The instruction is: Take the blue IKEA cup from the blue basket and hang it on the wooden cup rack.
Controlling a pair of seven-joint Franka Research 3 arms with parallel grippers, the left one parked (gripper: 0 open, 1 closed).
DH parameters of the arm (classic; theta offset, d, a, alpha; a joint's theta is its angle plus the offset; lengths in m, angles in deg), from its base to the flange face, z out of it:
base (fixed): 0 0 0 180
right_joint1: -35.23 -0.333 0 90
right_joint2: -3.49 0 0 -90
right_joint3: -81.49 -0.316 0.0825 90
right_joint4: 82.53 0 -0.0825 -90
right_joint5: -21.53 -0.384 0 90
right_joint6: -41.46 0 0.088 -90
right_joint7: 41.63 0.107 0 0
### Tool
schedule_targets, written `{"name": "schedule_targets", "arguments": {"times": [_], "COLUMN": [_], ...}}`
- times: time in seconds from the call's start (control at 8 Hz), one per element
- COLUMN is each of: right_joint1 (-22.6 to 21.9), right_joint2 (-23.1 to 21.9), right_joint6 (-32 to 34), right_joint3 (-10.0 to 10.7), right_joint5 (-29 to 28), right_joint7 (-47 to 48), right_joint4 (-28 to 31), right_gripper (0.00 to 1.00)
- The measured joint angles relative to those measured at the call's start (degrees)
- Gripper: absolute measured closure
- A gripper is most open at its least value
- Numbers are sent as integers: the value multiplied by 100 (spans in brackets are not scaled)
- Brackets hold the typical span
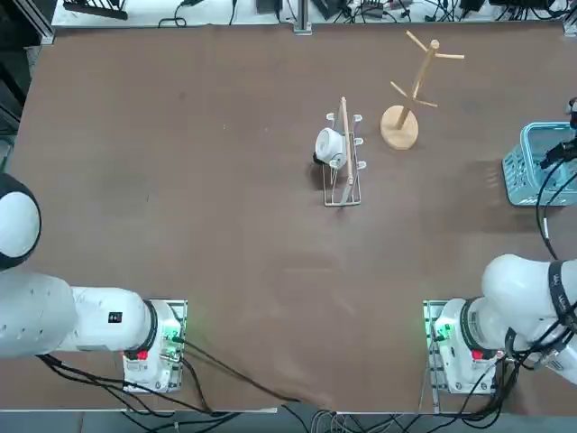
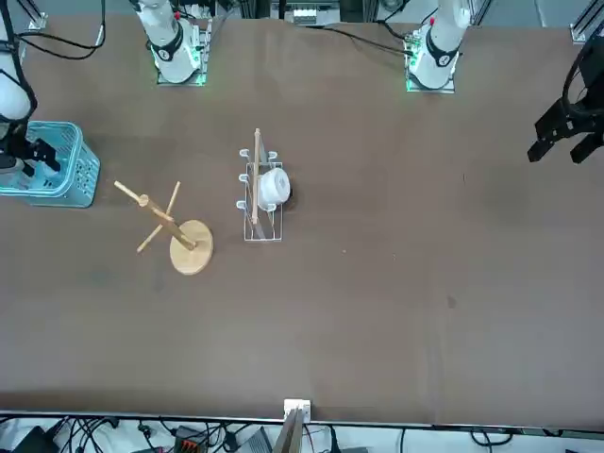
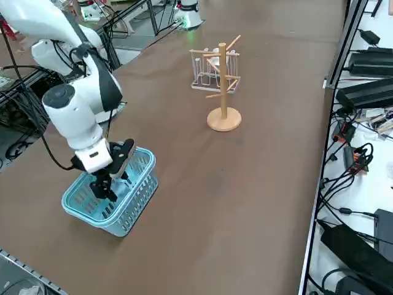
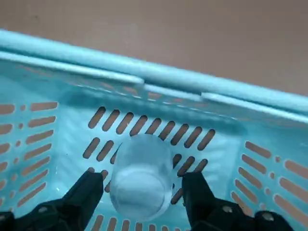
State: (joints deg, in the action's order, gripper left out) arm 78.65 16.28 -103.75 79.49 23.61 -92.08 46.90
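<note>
The right gripper [image 4: 142, 188] is reaching into the basket [image 4: 159, 79], fingers spread wide either side of the cup [image 4: 141, 179]; it should sink lower, stay centred, then squeeze gently.

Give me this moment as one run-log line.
phase: reaching into blue basket | right gripper: open, fingers either side of blue IKEA cup, not closed | wooden cup rack: empty

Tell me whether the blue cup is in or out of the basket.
In. The wrist view shows the blue cup on the slotted floor of the blue basket, between the open right gripper's fingers.
</note>
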Motion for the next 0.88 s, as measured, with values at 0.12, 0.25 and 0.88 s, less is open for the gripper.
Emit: {"name": "schedule_targets", "arguments": {"times": [0.12, 0.25, 0.88], "right_joint1": [0, 0, 80], "right_joint2": [23, 46, 205], "right_joint6": [0, 0, -20], "right_joint3": [-13, -22, -23], "right_joint5": [0, 1, 1], "right_joint7": [-11, -40, -177], "right_joint4": [0, 0, -1], "right_gripper": [0, 0, 0]}}
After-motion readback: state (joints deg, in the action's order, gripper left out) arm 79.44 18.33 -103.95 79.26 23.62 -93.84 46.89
